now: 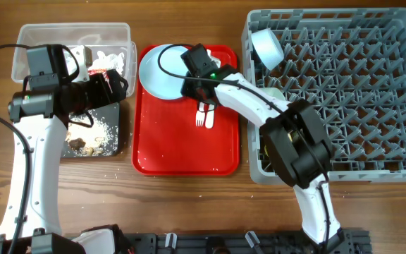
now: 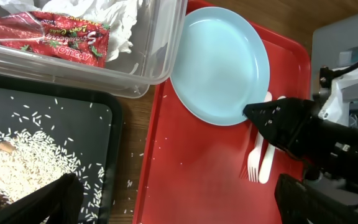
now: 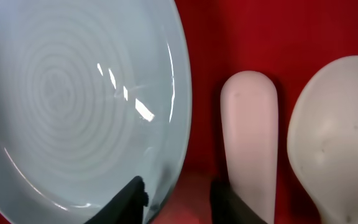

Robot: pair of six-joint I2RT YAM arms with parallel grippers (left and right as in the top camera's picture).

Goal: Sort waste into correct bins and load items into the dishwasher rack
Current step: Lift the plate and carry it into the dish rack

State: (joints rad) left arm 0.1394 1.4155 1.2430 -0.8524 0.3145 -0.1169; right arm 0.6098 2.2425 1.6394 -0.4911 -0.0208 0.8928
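Straddling the rim of the pale blue plate (image 3: 61, 99), which lies ahead-left of it on the red tray (image 3: 229, 31), the right claw (image 3: 179, 196) stands apart and should pinch that rim alone, clear of the fork (image 3: 250, 137) at its right.

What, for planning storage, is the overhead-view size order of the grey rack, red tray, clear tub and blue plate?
Largest to smallest:
1. grey rack
2. red tray
3. clear tub, partly covered, but still looks bigger than the plate
4. blue plate
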